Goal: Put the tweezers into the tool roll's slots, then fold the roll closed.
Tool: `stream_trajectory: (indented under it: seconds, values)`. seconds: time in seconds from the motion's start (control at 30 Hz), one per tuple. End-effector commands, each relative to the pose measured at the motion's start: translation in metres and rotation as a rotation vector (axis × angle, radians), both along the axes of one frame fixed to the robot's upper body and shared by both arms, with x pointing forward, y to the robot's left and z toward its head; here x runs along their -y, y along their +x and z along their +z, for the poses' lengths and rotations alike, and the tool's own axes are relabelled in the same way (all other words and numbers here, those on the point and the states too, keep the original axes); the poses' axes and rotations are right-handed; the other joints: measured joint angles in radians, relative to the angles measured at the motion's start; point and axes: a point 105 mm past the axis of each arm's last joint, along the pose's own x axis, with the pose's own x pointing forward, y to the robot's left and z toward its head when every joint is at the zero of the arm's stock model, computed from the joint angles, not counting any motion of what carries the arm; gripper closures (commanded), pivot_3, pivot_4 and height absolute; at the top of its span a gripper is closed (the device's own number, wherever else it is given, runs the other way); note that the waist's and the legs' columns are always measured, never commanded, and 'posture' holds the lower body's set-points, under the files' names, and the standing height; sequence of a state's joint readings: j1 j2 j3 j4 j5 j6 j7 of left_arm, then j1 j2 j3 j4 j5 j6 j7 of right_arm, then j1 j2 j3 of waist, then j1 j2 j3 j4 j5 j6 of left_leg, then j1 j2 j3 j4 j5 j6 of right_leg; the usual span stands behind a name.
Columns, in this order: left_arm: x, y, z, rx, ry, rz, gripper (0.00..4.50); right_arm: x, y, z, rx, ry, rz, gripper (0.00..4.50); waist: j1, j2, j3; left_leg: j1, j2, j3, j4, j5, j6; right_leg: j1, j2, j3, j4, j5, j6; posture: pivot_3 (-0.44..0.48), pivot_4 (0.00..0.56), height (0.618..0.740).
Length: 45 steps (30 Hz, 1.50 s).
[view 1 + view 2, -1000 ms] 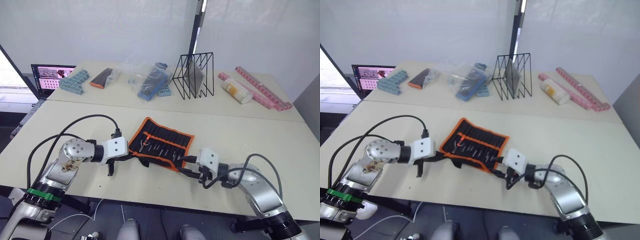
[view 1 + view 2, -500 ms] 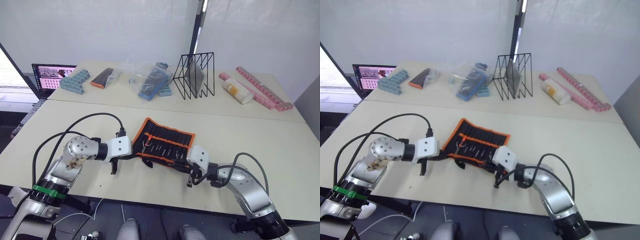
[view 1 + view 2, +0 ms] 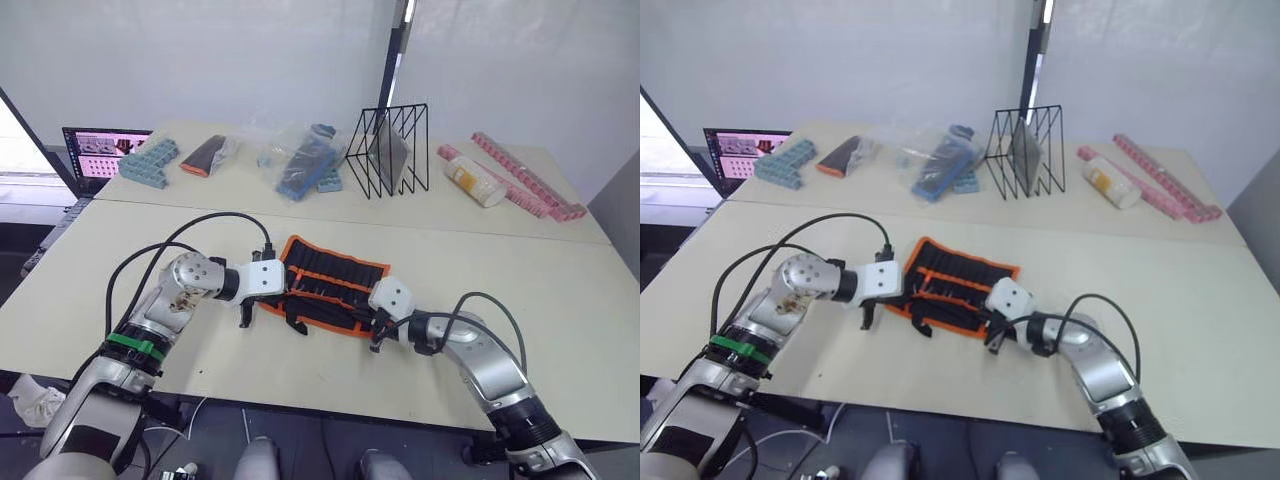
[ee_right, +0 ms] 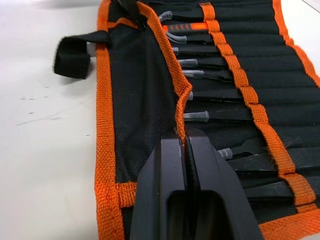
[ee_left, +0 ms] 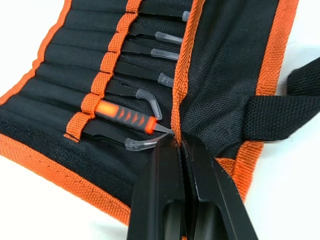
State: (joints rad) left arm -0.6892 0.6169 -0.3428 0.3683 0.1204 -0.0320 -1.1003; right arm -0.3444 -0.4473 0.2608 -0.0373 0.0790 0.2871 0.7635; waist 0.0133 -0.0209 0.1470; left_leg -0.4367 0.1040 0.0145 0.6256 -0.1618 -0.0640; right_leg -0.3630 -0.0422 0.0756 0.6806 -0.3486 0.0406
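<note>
On the pale worktop (image 3: 560, 280) the black fabric tool roll with orange edging (image 3: 335, 285) lies with its long axis running between both hands. The left hand (image 5: 182, 150) and right hand (image 4: 182, 140) each pinch the near flap's orange edge, which folds away over the slotted black tweezers (image 5: 145, 72).

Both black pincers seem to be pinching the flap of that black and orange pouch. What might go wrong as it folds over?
1. The left gripper and right gripper each pinch only the thin orange-trimmed flap edge of the black fabric tool roll; it may slip free.
2. The slim black tweezers have capped tips poking out of the slots; the flap might snag them.
3. The short black strap lies loose and could get trapped inside.
</note>
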Motion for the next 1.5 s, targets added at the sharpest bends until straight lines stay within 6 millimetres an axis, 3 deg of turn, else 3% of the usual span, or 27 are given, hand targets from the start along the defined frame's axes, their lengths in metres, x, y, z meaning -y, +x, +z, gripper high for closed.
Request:
stream_trajectory:
  seconds: [0.03, 0.13, 0.27, 0.5, 0.6, 0.63, 0.7, 0.77, 0.9, 1.0, 1.1, 1.33, 1.37, 1.5]
  values:
    - [0.003, 0.008, -0.003, 0.036, -0.003, 0.036, 4.50, -0.003, 0.008, 0.013, 0.076, 0.001, -0.009, 4.49, 0.002, 0.000, 0.000, 0.000, 0.000, 0.000, 0.001, 0.000, 0.000, 0.000, 0.000, 0.000, 0.000, 0.000, 0.000, 0.000, 0.150, 0.713]
    - [0.002, 0.013, -0.010, 0.058, 0.013, 0.060, 4.50, -0.001, 0.010, 0.008, 0.078, -0.026, -0.021, 4.49, 0.004, 0.000, 0.000, 0.000, 0.000, 0.000, 0.002, 0.000, 0.000, 0.002, 0.000, 0.000, 0.000, 0.000, 0.000, 0.000, 0.150, 0.713]
    - [0.003, 0.009, -0.019, -0.001, -0.040, 0.089, 3.30, -0.002, 0.012, 0.006, 0.075, -0.019, -0.031, 4.50, 0.002, 0.000, 0.000, 0.001, 0.000, 0.000, 0.002, 0.001, 0.001, 0.003, 0.000, 0.000, 0.000, 0.000, 0.000, 0.000, 0.150, 0.713]
    - [-0.012, 0.014, 0.011, 0.040, -0.198, 0.187, 1.00, 0.011, 0.015, 0.018, 0.103, 0.009, -0.027, 2.27, -0.001, 0.000, 0.000, 0.001, 0.000, 0.000, 0.001, 0.001, 0.002, 0.003, 0.000, 0.000, 0.000, 0.000, 0.000, 0.000, 0.150, 0.713]
    - [-0.023, 0.017, 0.043, 0.091, -0.370, 0.262, 0.02, 0.007, 0.007, 0.052, 0.086, 0.242, 0.016, 1.24, -0.003, 0.000, 0.000, 0.000, 0.000, 0.000, -0.001, 0.001, 0.002, 0.001, 0.000, 0.000, 0.000, 0.000, 0.000, 0.000, 0.150, 0.713]
    - [-0.026, 0.017, 0.055, 0.106, -0.436, 0.291, 0.00, 0.007, 0.004, 0.062, 0.073, 0.311, 0.029, 0.91, -0.005, 0.000, 0.000, -0.001, 0.000, 0.000, -0.001, 0.001, 0.002, 0.000, 0.000, 0.000, 0.000, 0.000, 0.000, 0.000, 0.150, 0.713]
    - [-0.032, 0.016, 0.071, 0.119, -0.530, 0.342, 0.00, 0.010, 0.002, 0.071, 0.052, 0.378, 0.031, 0.25, -0.004, 0.000, 0.000, -0.003, 0.000, -0.001, -0.001, 0.001, 0.002, -0.003, 0.000, 0.000, 0.001, 0.000, 0.000, 0.000, 0.150, 0.713]
    - [-0.038, 0.009, 0.074, 0.035, -0.621, 0.416, 0.00, 0.010, -0.002, 0.074, 0.023, 0.415, 0.029, 0.25, -0.004, 0.000, 0.000, -0.004, 0.000, -0.001, -0.001, 0.001, 0.002, -0.003, 0.000, -0.001, 0.002, 0.000, 0.000, 0.000, 0.150, 0.713]
    - [-0.019, -0.016, 0.067, -0.083, -0.660, 0.382, 0.00, -0.005, -0.009, 0.070, -0.016, 0.434, 0.046, 0.25, -0.005, 0.000, 0.000, -0.004, 0.000, -0.002, -0.001, 0.001, 0.002, -0.003, 0.000, -0.001, 0.002, 0.000, 0.000, 0.000, 0.150, 0.713]
    - [0.004, -0.031, 0.049, -0.147, -0.677, 0.349, 0.81, -0.028, -0.011, 0.050, -0.064, 0.438, 0.031, 1.02, -0.005, 0.000, 0.000, -0.004, 0.000, -0.002, 0.000, 0.001, 0.002, -0.003, 0.000, -0.001, 0.002, 0.000, 0.000, 0.000, 0.150, 0.713]
    - [0.019, -0.036, 0.031, -0.171, -0.687, 0.375, 1.84, -0.042, -0.011, 0.032, -0.067, 0.401, 0.001, 2.11, -0.004, 0.000, 0.000, -0.004, 0.000, -0.002, 0.000, 0.001, 0.002, -0.003, 0.000, 0.000, 0.002, 0.000, 0.000, 0.000, 0.150, 0.713]
    - [0.033, -0.034, 0.009, -0.184, -0.729, 0.444, 4.11, -0.044, -0.004, 0.017, -0.045, 0.356, -0.090, 4.42, -0.004, 0.000, 0.000, -0.004, 0.000, -0.002, 0.000, 0.001, 0.002, -0.004, 0.000, 0.000, 0.002, 0.000, 0.000, 0.000, 0.150, 0.713]
    - [0.034, -0.033, 0.007, -0.184, -0.733, 0.451, 4.43, -0.044, -0.003, 0.014, -0.041, 0.349, -0.097, 4.50, -0.004, 0.000, 0.000, -0.004, 0.000, -0.002, 0.000, 0.001, 0.002, -0.004, 0.000, 0.000, 0.002, 0.000, 0.000, 0.000, 0.150, 0.713]
    - [0.043, -0.027, 0.001, -0.181, -0.741, 0.461, 4.48, -0.043, 0.001, 0.006, -0.039, 0.326, -0.132, 4.50, -0.004, 0.000, 0.000, -0.004, 0.000, -0.002, 0.000, 0.001, 0.002, -0.004, 0.000, 0.000, 0.002, 0.000, 0.000, 0.000, 0.150, 0.713]
